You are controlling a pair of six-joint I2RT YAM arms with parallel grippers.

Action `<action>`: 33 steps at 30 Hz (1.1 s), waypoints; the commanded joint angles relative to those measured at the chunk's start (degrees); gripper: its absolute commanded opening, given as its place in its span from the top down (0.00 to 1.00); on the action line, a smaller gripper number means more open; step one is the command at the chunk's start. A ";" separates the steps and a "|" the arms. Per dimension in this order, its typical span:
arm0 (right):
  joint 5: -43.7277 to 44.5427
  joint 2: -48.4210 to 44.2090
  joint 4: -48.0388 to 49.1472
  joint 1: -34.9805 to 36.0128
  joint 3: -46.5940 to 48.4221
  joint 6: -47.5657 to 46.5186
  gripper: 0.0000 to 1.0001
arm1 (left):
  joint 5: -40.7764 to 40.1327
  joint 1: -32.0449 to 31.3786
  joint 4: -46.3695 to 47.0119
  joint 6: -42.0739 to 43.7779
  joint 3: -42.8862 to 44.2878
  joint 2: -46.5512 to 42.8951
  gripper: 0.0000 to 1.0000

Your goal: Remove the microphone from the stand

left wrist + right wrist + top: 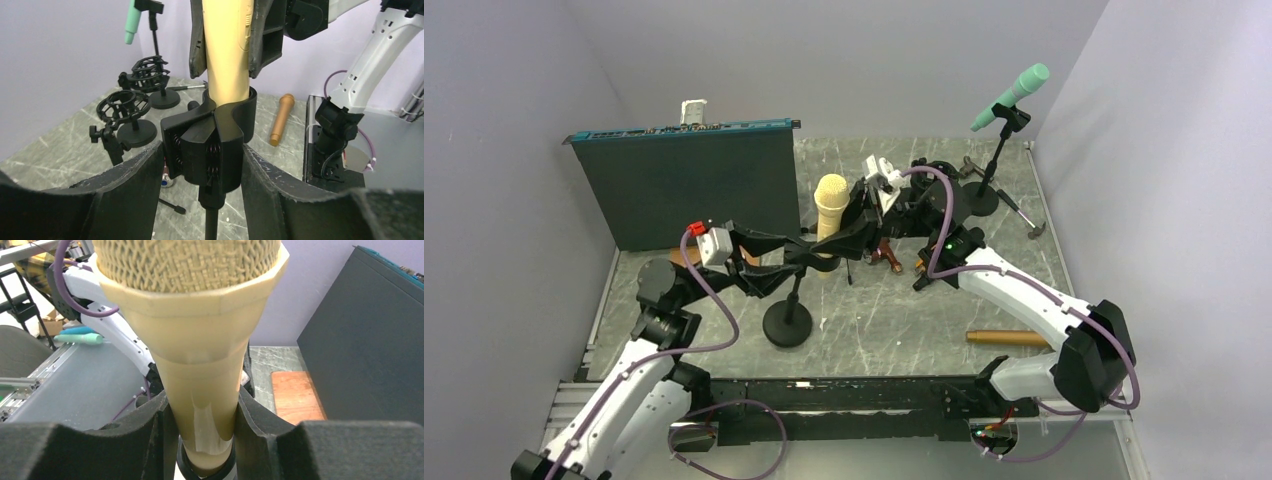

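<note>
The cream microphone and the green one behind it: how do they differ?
The cream microphone is pale yellow, the green microphone mint. The cream microphone stands nearly upright; the green microphone tilts steeply. The right gripper clamps the cream microphone; nothing touches the green microphone. Each sits in a black clip.

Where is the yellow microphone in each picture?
Top external: the yellow microphone stands upright in the middle, just right of the dark panel.
Left wrist: top centre, going down into a black clip.
Right wrist: fills the centre, mesh head on top.
Shared landmark: the microphone stand, seen as a round base, a clip, and a black ring at the bottom.
</note>
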 commanded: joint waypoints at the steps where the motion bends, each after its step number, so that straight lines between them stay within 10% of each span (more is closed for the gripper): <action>1: 0.40 1.21 -0.06 -1.74 2.09 -1.57 1.00 | -7.66 -0.76 -11.44 4.09 2.17 -5.93 0.40; 11: 3.56 0.00 -10.21 -2.72 4.21 -6.64 1.00 | -9.60 -0.76 -25.06 6.89 4.70 -14.11 0.39; 22: -11.17 5.10 -16.21 -2.99 11.30 -9.97 1.00 | 5.10 3.06 -12.34 11.19 7.14 -3.71 0.53; 33: -17.55 7.10 -18.31 -3.98 13.32 -10.36 1.00 | 8.46 13.04 11.57 -5.81 4.30 0.67 0.41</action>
